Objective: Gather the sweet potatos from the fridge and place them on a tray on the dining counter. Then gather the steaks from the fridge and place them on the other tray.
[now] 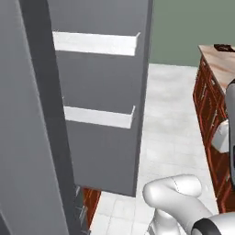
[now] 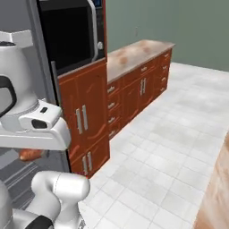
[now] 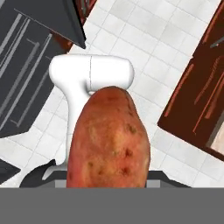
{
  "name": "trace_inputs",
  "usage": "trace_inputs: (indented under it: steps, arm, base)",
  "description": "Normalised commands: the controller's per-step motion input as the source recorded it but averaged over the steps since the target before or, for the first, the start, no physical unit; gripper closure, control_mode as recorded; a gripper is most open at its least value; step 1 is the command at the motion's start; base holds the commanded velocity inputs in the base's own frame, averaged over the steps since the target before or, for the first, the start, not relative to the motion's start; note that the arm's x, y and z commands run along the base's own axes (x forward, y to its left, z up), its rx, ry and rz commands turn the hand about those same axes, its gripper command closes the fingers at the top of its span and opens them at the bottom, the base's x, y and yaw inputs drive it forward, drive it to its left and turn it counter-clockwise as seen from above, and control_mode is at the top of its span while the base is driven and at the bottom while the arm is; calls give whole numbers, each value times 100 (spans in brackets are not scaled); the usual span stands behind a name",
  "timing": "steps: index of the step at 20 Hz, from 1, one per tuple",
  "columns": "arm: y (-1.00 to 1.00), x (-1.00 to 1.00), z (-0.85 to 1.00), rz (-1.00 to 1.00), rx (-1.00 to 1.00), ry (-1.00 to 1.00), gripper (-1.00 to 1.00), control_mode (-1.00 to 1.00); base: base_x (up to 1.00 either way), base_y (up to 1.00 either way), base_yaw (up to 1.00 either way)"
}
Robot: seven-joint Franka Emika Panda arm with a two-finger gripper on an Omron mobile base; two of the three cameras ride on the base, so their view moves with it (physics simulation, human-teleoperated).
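- My gripper (image 3: 109,181) is clamped on a sweet potato (image 3: 109,140), which rises straight out of the jaws in the hand view; the fingertips themselves are hidden behind it.
- In the right base view a sliver of that orange lump (image 2: 30,154) peeks out under my wrist, beside the fridge (image 1: 32,137).
- I'd judge this the carry: keep the grip steady, swing clear of the open fridge door (image 1: 103,114), and avoid tilting the load.
- The dining counter (image 1: 220,62) is cut off at the frame edge; something dark sits on its far end, too small to name as the tray.
- I can't make out the fridge interior, or any steaks.
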Motion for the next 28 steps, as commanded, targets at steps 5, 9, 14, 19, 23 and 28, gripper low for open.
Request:
trace_inputs:
  steps: [5, 9, 14, 19, 23, 28]
  arm:
    - [0, 0, 0, 0, 0, 0, 100, 100]
    - [0, 0, 0, 0, 0, 0, 100, 100]
    - [0, 0, 0, 0, 0, 0, 100, 100]
    - [0, 0, 0, 0, 0, 0, 100, 100]
    - [0, 0, 0, 0, 0, 0, 100, 100]
    - [0, 0, 0, 0, 0, 0, 100, 100]
  base:
    - [21, -2, -79]
    - [51, -3, -61]
    - [98, 0, -1]
    - [100, -30, 14]
    - [100, -13, 9]
    - [100, 0, 2]
